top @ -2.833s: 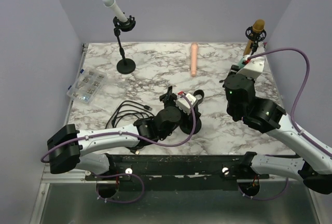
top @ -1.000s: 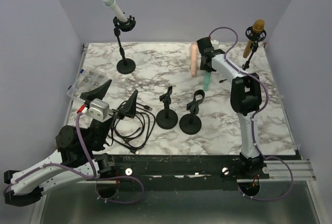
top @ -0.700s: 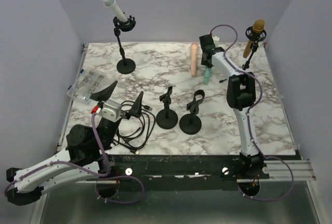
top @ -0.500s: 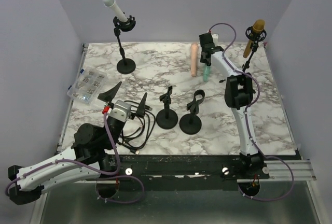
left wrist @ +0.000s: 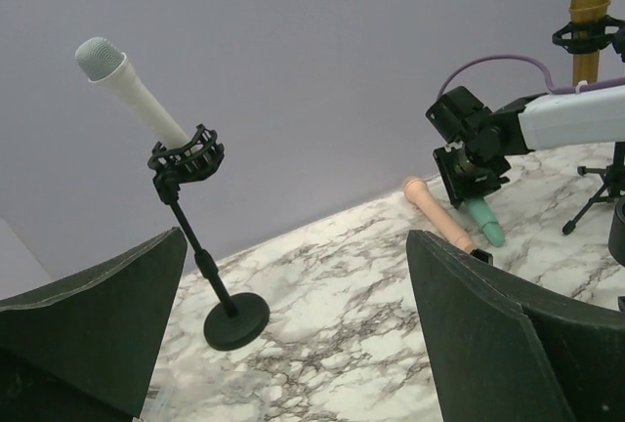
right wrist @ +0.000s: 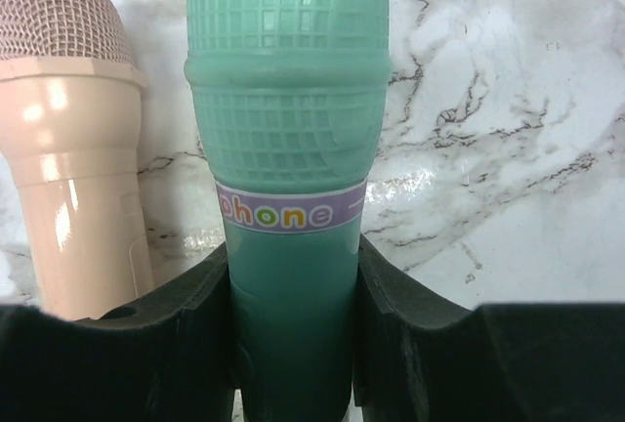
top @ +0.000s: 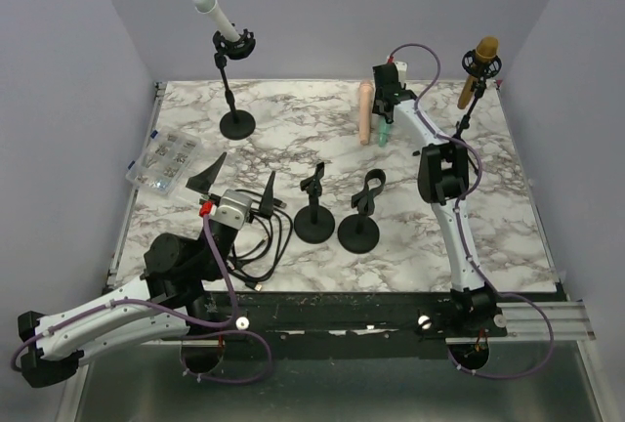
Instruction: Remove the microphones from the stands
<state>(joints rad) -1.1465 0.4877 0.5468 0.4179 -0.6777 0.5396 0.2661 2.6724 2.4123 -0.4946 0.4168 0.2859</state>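
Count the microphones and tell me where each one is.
4: white mic on the far-left stand; gold mic on the far-right stand; peach mic lying on the table; teal mic beside it, held by the right gripper. None seems hidden.

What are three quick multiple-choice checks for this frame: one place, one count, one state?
1. Where is the pink microphone?
A. clipped in a stand
B. lying on the table beside the teal microphone
C. standing upright on its own

2. How many stands hold a microphone?
A. one
B. two
C. four

3. What is the right gripper doing?
A. open and empty
B. shut on nothing
C. shut on the teal microphone

Key:
1 B: it lies flat at the far side, next to the teal one.
2 B: only the white microphone and the gold microphone sit in stands; the two middle stands are empty.
3 C: the right wrist view shows both fingers pressed against the teal body.
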